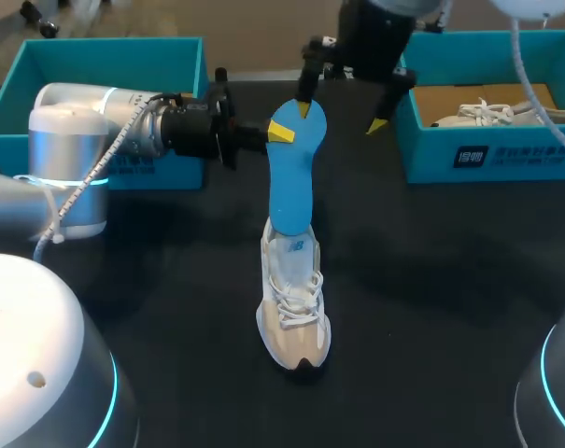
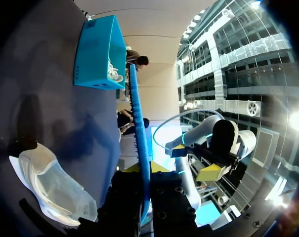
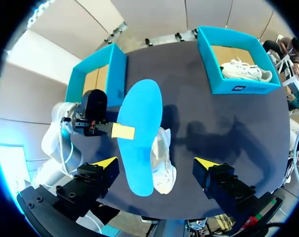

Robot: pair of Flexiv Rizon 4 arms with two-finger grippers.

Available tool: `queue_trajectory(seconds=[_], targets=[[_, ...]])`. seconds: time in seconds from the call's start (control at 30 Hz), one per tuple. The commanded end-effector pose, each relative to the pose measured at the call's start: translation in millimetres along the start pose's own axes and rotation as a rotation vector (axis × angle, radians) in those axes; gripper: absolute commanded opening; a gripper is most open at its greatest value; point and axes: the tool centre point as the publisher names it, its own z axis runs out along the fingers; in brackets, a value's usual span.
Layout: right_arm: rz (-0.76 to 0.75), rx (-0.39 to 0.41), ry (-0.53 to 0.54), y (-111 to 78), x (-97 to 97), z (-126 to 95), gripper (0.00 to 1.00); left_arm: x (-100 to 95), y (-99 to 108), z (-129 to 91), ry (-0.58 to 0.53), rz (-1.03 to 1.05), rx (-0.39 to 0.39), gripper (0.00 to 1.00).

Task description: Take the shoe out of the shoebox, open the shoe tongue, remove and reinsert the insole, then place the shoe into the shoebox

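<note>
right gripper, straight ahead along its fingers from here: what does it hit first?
Most likely the blue insole, held in the left gripper: it lies ahead of the open right gripper, between its fingers and nearer one of them. The shoe is beyond it. Depth is unclear.

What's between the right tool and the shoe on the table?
The blue insole, pinched by the left tool, above the shoe; the right wrist view shows it.
</note>
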Motion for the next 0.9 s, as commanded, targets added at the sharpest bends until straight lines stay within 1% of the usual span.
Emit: queue_trajectory(seconds=[0.03,0.17,0.47,0.63,0.9], targets=[[0.006,-0.008,0.224,-3.8,-15.2,1.7,1.0,0.4,0.3,-0.1,-0.003,-0.001,0.0,0.0],[0.017,-0.014,0.283,-4.2,-24.9,3.1,1.0,0.4,0.3,-0.1,-0.003,-0.001,0.0,0.0],[0.02,-0.05,0.53,-5.8,-44.5,0.2,1.0,0.4,0.3,-0.1,-0.003,-0.001,0.0,0.0],[0.017,-0.065,0.637,-6.8,-53.9,1.9,1.0,0.4,0.3,-0.1,-0.003,-0.001,0.0,0.0],[0.005,-0.074,0.748,-6.3,-66.3,4.8,1.0,0.4,0.3,-0.1,-0.003,-0.001,0.0,0.0]])
